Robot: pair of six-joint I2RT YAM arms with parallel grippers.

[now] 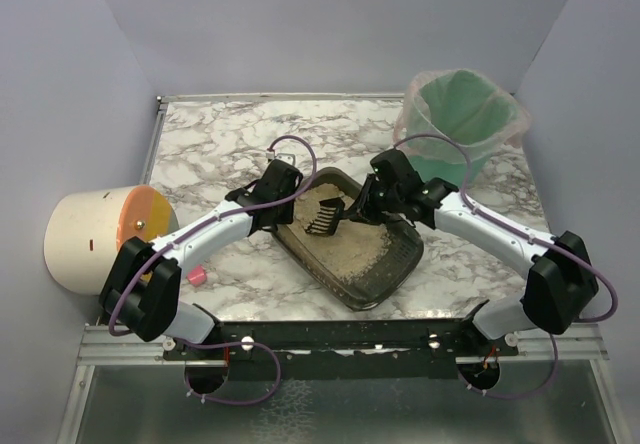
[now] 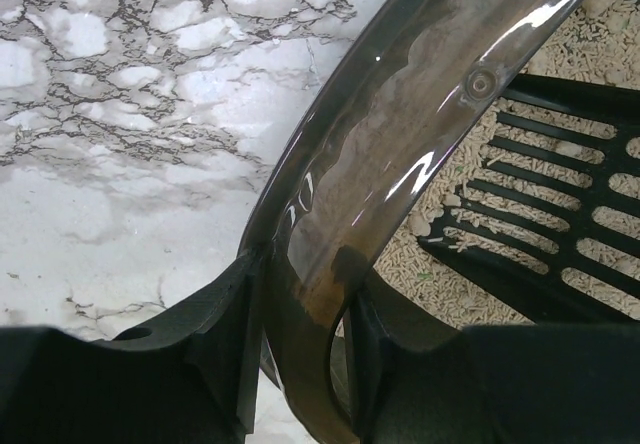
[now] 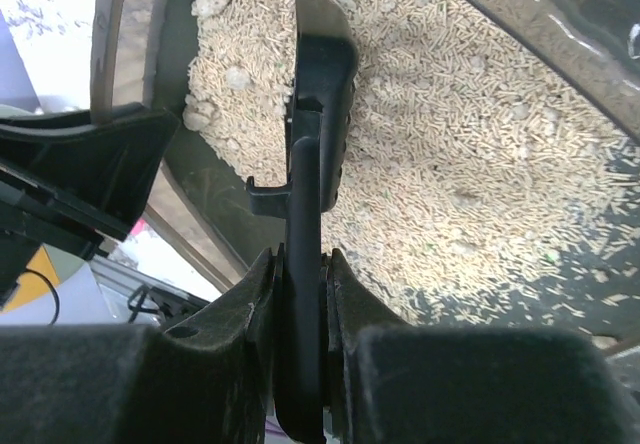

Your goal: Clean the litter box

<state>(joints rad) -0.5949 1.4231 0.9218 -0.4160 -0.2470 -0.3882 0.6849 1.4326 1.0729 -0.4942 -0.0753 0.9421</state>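
Litter box [image 1: 382, 278] rim clamped in left jaws; right jaws grip black scoop [image 3: 305, 164].

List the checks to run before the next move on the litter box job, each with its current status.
1. Left gripper clamped on the litter box rim: ok, one finger on each side of the wall.
2. Right gripper shut on the scoop handle: ok.
3. Scoop head inside the box, over the litter: ok.
4. Scoop loaded: cannot tell.
5. Litter free of clumps: not ok, several lie beside the scoop's tip.
6. Bin open and lined: ok, at the back right of the table.
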